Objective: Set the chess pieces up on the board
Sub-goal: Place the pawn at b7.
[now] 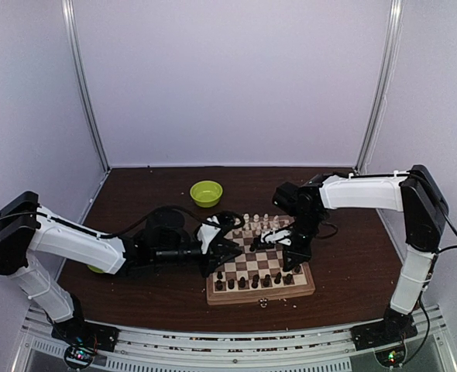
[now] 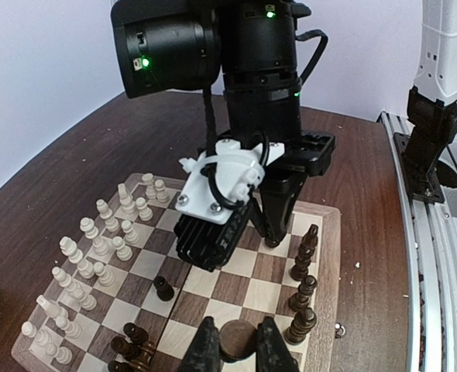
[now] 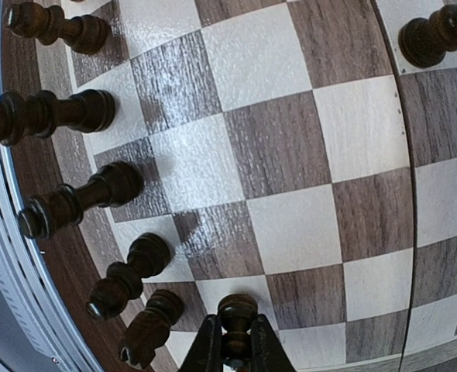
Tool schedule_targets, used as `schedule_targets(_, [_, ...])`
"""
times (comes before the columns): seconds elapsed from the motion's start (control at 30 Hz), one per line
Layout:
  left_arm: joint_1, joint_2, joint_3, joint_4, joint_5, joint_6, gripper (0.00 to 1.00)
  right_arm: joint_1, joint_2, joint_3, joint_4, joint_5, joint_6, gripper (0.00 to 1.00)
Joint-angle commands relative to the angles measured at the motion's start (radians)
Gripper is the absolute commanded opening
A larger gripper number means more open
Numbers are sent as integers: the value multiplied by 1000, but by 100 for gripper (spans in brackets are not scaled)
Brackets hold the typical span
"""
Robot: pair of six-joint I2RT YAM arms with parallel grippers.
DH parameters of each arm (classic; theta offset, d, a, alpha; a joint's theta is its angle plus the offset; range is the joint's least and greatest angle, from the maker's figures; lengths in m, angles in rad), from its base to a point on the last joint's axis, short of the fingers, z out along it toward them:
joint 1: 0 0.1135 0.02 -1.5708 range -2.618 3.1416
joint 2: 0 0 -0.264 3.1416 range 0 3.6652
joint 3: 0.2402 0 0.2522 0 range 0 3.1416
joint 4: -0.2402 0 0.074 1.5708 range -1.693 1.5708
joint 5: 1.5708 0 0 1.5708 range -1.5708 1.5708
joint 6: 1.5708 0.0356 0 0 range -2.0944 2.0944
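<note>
Since both arms are working over the same small board [image 1: 252,297], my main worry is crowding. Nearest me, along the board's near edge, the dark pieces [image 3: 77,203] stand in a tight row. The right gripper [image 3: 235,355] is pinched narrow on a dark piece [image 3: 237,308] at one end of that row. One standing dark man [image 3: 147,339] is just beside one of its fingers. If I lower carelessly, I judge that finger could clip it and tip it into its neighbours. The pinch on the held piece is thin, so it could also twist and land tilted on release.

A little further in, the left gripper [image 2: 235,356] is likewise closed narrow on a round dark chessman [image 2: 237,338], hanging over the board's left side. From its wrist view the right gripper's black fingers sit close ahead, and a lone dark pawn [image 2: 164,288] stands near. Moving both arms at once risks them knocking together or brushing that pawn.

At the far side the white pieces [image 2: 97,249] stand in two rows, and a wide swing of either wrist could sweep them over. Beyond, the green bowl [image 1: 206,192] is well apart and no concern.
</note>
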Motion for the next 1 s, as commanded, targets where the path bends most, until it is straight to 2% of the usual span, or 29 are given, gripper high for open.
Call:
schedule_targets(0.0, [6,10,28,48,16,-11,8,16,25,2,-16,4,-5,11])
schedule_targets(0.67, [6,7,27,45,18,-12,8,22,-2,-8,-20,27,-14,14])
schedule_targets(0.8, [6,7,32,37,20,-12,8,20,-16,-9,-20,16,-17,21])
schedule_targets(0.97, [6,1,55,3,23,-11,8,6,-53,13,-37,-15,-21,25])
